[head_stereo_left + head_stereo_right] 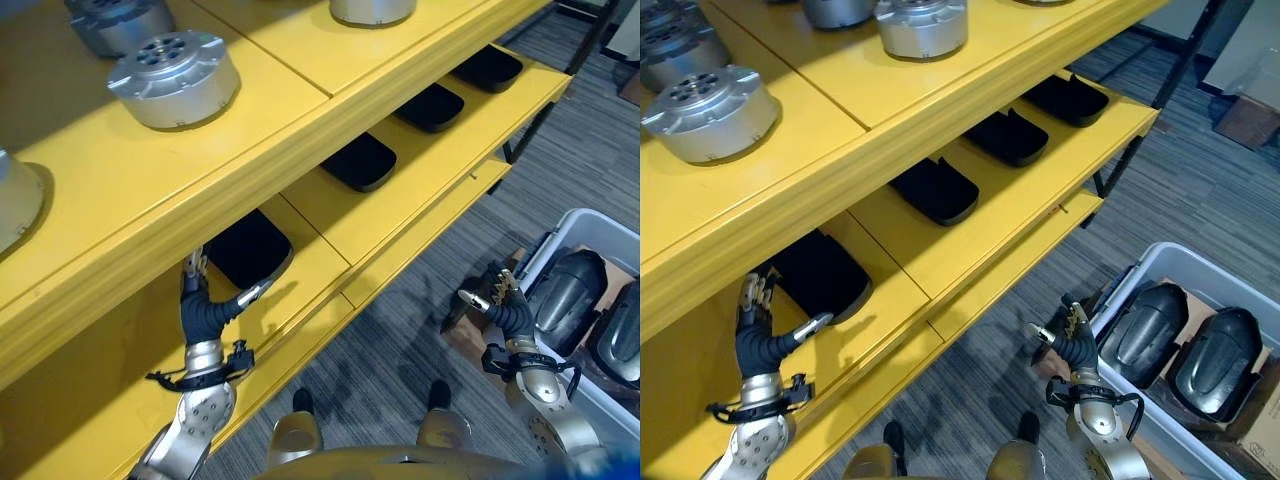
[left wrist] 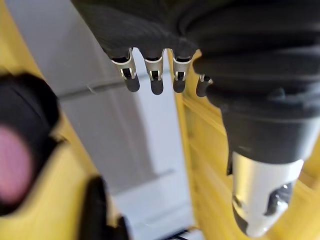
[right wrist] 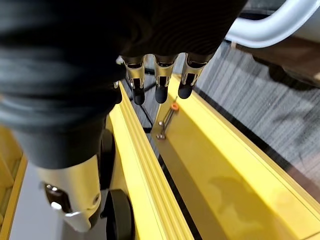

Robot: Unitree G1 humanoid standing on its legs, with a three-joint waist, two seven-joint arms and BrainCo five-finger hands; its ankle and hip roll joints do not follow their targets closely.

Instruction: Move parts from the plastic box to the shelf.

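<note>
**Both hands empty between shelf and box**

The yellow shelf [image 1: 970, 250] runs from 7 o'clock up to 1 o'clock across the head views. Its top level carries round silver metal parts, one [image 1: 175, 78] at about 10 o'clock in the left eye view. The middle level holds a row of black parts: the nearest one [image 1: 820, 272] sits at 9 o'clock, then a second black part [image 1: 936, 189], a third [image 1: 1008, 136] and a fourth [image 1: 1070, 98] stepping away toward 1 o'clock, each apart from the next.

The left hand [image 1: 760, 340] is at 8 o'clock, raised in front of the middle level just beside the nearest black part. Its fingers point up, relaxed and straight, with the thumb spread out toward that part; it holds nothing. Whether the thumb tip touches the part cannot be told.

The right hand [image 1: 1072, 345] is at 5 o'clock over the grey carpet [image 1: 1200, 190], just beside the near rim of the grey plastic box [image 1: 1160, 255]. Its fingers are loosely extended and empty, as the right wrist view also shows [image 3: 160, 75].

Inside the box, at 4 o'clock, lie two dark rounded parts side by side, one [image 1: 1145, 330] nearer the right hand and the other [image 1: 1220, 362] past it
</note>
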